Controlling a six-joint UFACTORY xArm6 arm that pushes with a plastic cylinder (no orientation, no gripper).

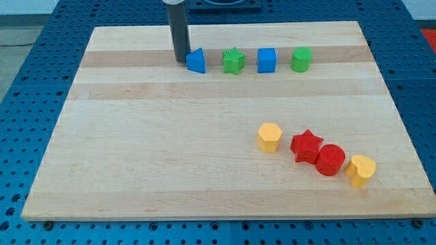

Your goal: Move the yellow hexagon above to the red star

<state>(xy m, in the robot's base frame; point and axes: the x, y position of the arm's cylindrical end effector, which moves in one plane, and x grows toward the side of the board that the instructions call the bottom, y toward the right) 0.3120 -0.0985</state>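
While my tip [180, 60] touches the left side of a blue block [196, 61] at the view's top, bearing nothing, the yellow hexagon [270, 137] sits lower right on the wooden board [136, 150], just left of the red star [306, 146].

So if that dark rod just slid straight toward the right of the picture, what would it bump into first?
My tip sits right beside the blue block, on its left, so it would likely meet that first. Whether they already touch I can't tell. Beyond it stand the green star and more blocks.
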